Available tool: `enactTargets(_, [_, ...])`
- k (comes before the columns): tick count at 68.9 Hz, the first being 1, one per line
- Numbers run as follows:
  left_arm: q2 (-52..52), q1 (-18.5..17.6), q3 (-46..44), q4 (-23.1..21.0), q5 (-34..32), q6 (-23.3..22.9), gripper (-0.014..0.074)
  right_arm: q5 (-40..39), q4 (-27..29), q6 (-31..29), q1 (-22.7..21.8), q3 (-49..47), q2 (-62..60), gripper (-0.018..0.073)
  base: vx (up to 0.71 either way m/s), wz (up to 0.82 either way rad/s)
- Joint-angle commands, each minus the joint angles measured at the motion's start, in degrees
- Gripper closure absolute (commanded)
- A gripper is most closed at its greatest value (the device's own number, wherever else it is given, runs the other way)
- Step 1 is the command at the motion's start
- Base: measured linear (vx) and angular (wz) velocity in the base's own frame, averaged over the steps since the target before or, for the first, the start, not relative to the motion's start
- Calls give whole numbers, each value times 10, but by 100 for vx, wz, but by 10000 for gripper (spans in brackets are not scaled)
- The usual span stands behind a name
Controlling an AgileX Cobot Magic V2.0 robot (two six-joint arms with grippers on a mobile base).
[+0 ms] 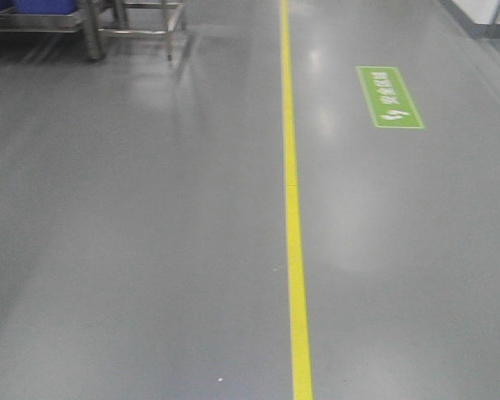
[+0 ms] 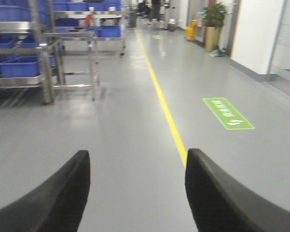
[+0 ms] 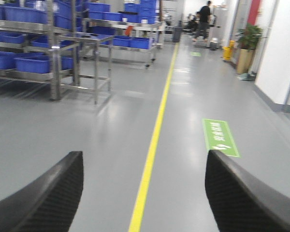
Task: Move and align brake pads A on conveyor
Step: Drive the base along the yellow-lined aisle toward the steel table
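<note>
Grippers: left gripper (image 2: 137, 164) and right gripper (image 3: 144, 162), jaws spread wide, holding and touching nothing, above grey floor (image 1: 150, 250) with yellow line (image 1: 294, 250). Neither brake pads A nor conveyor is in view.

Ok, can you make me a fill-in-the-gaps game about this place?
The line painted along the floor is ____. The bins on the metal shelves are ____. The floor sign beside the line is ____. The left tool and right tool are both ____, holding nothing.
Missing words: yellow, blue, green, open.
</note>
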Motion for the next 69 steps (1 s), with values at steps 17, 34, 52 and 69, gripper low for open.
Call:
enactTargets(17, [6,-3,-16,-3,-43,-1,185,-45,-2,-4,-1,-16,11,45,11,-40])
enactTargets(34, [6,-3,-16,-3,-43,-1,185,-45,-2,-4,-1,-16,11,45,24,-21])
enactTargets(52, [6,-3,-16,-3,-43,-1,185,-45,-2,-4,-1,-16,11,45,43,3])
enactTargets(69, [6,-3,-16,-3,-43,-1,185,-45,-2,-4,-1,-16,11,45,57,12])
